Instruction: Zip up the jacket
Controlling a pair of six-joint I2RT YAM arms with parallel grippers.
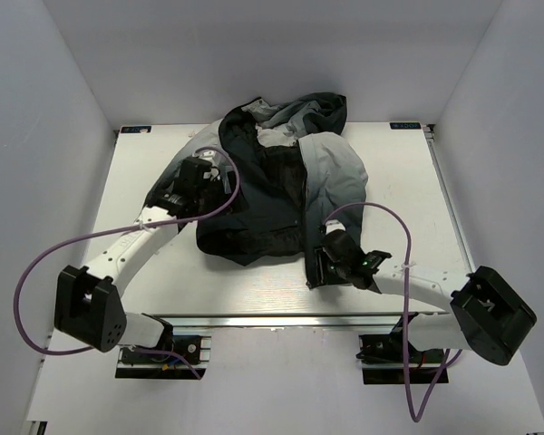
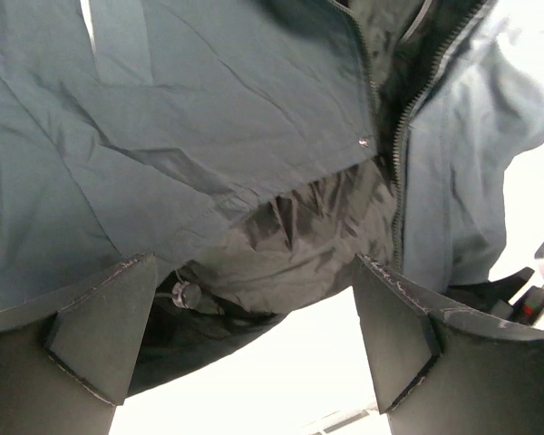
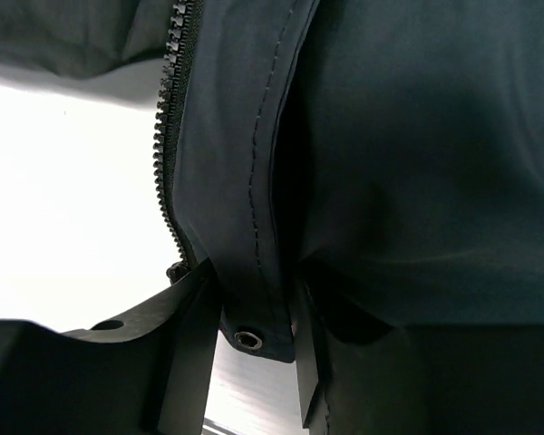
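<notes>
The jacket (image 1: 281,181) is seen spread out in the middle of the tabletop (image 1: 417,181), with its hood (image 1: 299,113) bunched at the far edge and the dark hem turned toward the arms. The front is seen lying open, and black lining (image 2: 317,227) is exposed between the two panels.

Over on the left, the left pincer (image 2: 254,299) is held released above the jacket's left panel. Its fingers are spread wide and nothing is caught between them.

Down at the near hem, the right pincer (image 3: 252,308) is clenched on the jacket. A stitched edge strip is gripped between the two fingers and touched on both sides. A metal eyelet (image 3: 247,339) is seen at the strip's lower corner. The zipper teeth (image 3: 168,136) are seen running just beside that strip, on its left in the wrist view.
</notes>
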